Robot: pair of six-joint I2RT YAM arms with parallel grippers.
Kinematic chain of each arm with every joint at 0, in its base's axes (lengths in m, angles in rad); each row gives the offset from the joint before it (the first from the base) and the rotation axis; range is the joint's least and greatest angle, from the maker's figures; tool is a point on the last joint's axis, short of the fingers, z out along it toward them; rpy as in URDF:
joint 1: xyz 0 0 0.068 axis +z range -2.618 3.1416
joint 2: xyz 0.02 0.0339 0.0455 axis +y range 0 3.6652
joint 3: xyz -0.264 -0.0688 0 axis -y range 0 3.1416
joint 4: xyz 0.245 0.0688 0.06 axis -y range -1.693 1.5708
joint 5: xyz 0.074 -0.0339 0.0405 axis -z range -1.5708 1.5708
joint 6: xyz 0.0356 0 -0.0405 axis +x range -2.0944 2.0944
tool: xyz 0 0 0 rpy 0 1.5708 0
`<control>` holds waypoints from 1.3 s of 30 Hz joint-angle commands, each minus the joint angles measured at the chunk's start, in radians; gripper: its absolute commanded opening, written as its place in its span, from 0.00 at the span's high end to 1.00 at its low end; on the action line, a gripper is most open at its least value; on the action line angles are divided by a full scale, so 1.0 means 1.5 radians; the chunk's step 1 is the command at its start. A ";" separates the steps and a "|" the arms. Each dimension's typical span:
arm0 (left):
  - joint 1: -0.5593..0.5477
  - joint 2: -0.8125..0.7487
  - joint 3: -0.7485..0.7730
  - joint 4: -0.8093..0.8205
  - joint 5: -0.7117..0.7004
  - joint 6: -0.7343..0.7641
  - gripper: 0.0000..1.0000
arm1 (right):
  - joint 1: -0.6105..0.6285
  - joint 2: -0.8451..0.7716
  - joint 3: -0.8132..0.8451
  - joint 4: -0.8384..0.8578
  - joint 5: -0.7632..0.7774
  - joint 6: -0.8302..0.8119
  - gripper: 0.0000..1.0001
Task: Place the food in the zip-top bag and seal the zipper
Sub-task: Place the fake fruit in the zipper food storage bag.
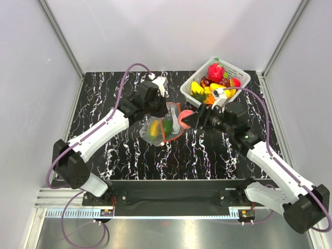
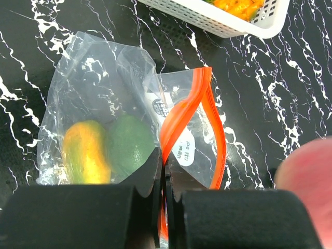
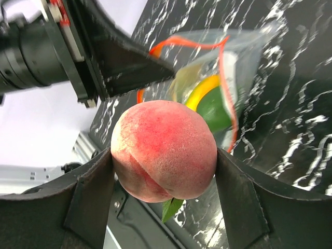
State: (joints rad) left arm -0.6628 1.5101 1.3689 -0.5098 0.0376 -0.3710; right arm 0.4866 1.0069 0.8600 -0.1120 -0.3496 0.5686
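The clear zip-top bag (image 1: 160,129) lies mid-table with its mouth held open. A yellow-orange fruit (image 2: 85,153) and a green fruit (image 2: 129,145) sit inside it. My left gripper (image 2: 165,158) is shut on one lip of the red-orange zipper (image 2: 181,111), lifting it; from above, the left gripper (image 1: 168,112) sits at the bag's far edge. A pink peach (image 3: 163,150) fills my right gripper (image 3: 163,155), pinched between both fingers. It hovers just right of the bag's mouth, where the peach (image 1: 184,120) shows in the top view. The bag (image 3: 244,57) lies beyond it.
A white slotted basket (image 1: 190,89) at the back right holds several more toy fruits, red, yellow and orange. The basket's near wall (image 2: 223,23) stands just beyond the bag. The black marbled tabletop (image 1: 129,155) ends at grey walls on both sides.
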 commanded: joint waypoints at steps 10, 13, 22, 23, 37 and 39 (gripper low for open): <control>-0.011 -0.019 0.072 -0.022 -0.012 -0.006 0.95 | 0.090 0.172 0.000 0.183 0.050 0.029 0.64; -0.018 -0.024 0.080 -0.032 -0.011 -0.005 0.95 | 0.095 0.223 0.019 0.207 0.059 0.035 0.64; -0.032 -0.050 0.081 -0.031 0.039 -0.022 0.94 | 0.101 0.298 0.025 0.208 0.183 0.077 0.62; -0.033 -0.048 0.081 -0.030 0.042 -0.024 0.94 | 0.103 0.297 0.023 0.214 0.197 0.083 0.60; -0.042 -0.042 0.066 0.003 0.096 -0.050 0.94 | 0.128 0.268 -0.038 0.308 0.230 0.109 0.14; -0.039 -0.044 0.069 -0.005 0.089 -0.045 0.93 | 0.127 0.238 -0.060 0.310 0.249 0.109 0.11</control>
State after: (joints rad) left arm -0.7208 1.4765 1.4467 -0.5591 0.1486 -0.4362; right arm 0.6685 1.4395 0.8036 0.2886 -0.0372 0.7238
